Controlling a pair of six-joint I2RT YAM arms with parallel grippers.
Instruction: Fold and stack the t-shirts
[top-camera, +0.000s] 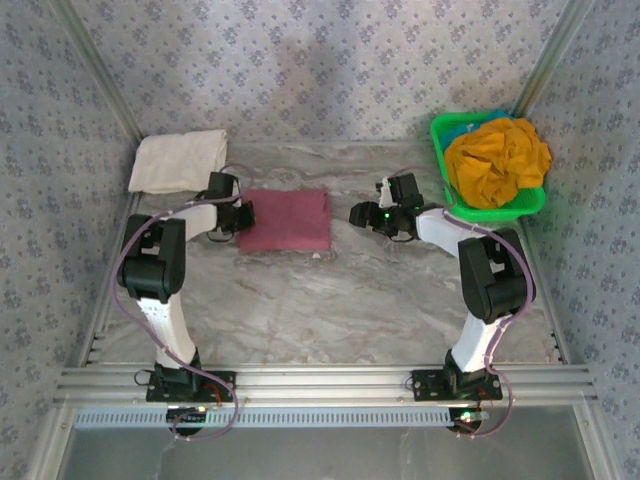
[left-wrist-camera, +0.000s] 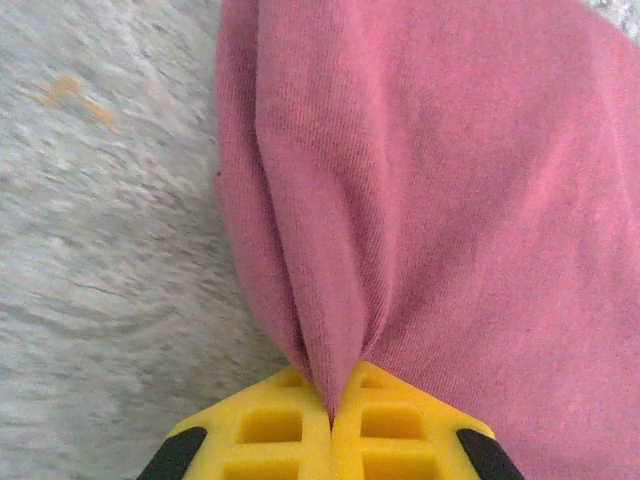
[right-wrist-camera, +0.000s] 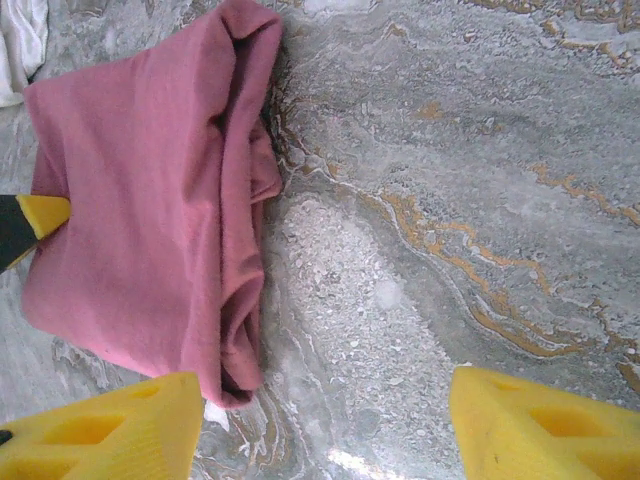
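A: While the cream-white tee (top-camera: 180, 160) lies folded at the far left corner of the table (top-camera: 330, 300), the left gripper (top-camera: 247, 215) next to it is pinched shut on the left edge of the maroon tee (top-camera: 287, 220). A stacking move, I'd guess?

B: It looks that way to me. The maroon tee sits mid-table as a folded rectangle, near the cream one but apart from it. To do it well, I'd lift just clear of the marble, carry it left slowly so the layers don't slide open, and lay it square on the cream tee before letting go. A one-sided grip lets the far edge droop, so a low carry seems safer.

A: And the right gripper (top-camera: 362, 215)?

B: Its jaws are apart and hold nothing, and it hovers just right of the maroon tee. It could take the other edge. Farther right, the mustard-orange tee (top-camera: 497, 160) sits bunched in the green basket (top-camera: 500, 212), not yet folded.

A: What do the wrist views add?

B: The left wrist view shows the bite itself. The cloth gathers into a pleat between the closed yellow fingers (left-wrist-camera: 270, 430), though I cannot tell how many layers they hold. The right wrist view shows the shirt's right-hand edge rumpled, with its layers curling open. The overhead view gives the layout instead, with stack, shirt and basket in one line.
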